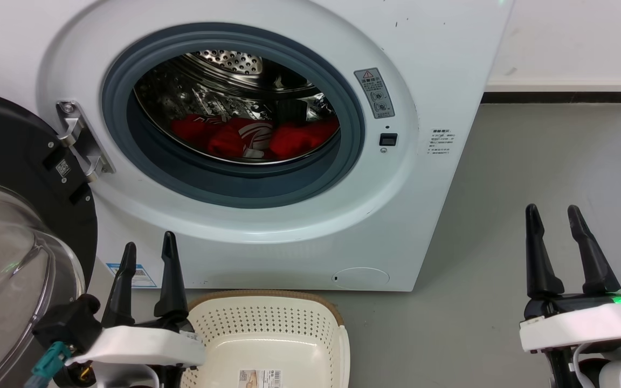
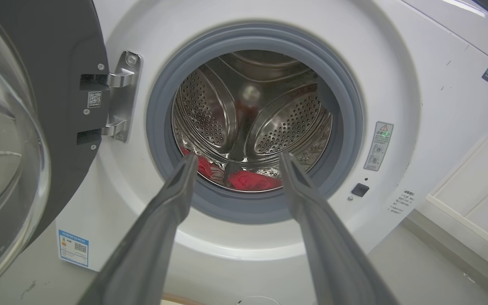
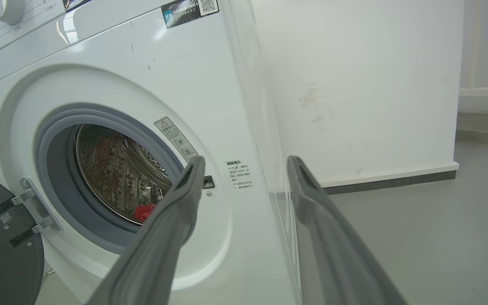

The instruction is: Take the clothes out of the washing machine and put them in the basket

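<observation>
The white washing machine (image 1: 267, 237) stands with its porthole door (image 1: 14, 242) swung open to the left. Red clothes (image 1: 254, 139) lie at the bottom of the steel drum, also seen as clothes (image 2: 250, 180) and clothes (image 3: 143, 210). On the floor in front sits the cream basket (image 1: 267, 328), holding no clothes. My left gripper (image 1: 149, 249) is open beside the basket's left rim, below the drum opening; in the left wrist view the gripper (image 2: 237, 160) points at the drum mouth. My right gripper (image 1: 554, 215) is open over the floor, right of the machine.
Grey floor (image 1: 531, 178) spreads to the right of the machine up to a white wall with a dark skirting (image 1: 564, 97). The open glass door crowds the left side by my left arm. A grey rubber gasket (image 1: 224, 183) rings the drum opening.
</observation>
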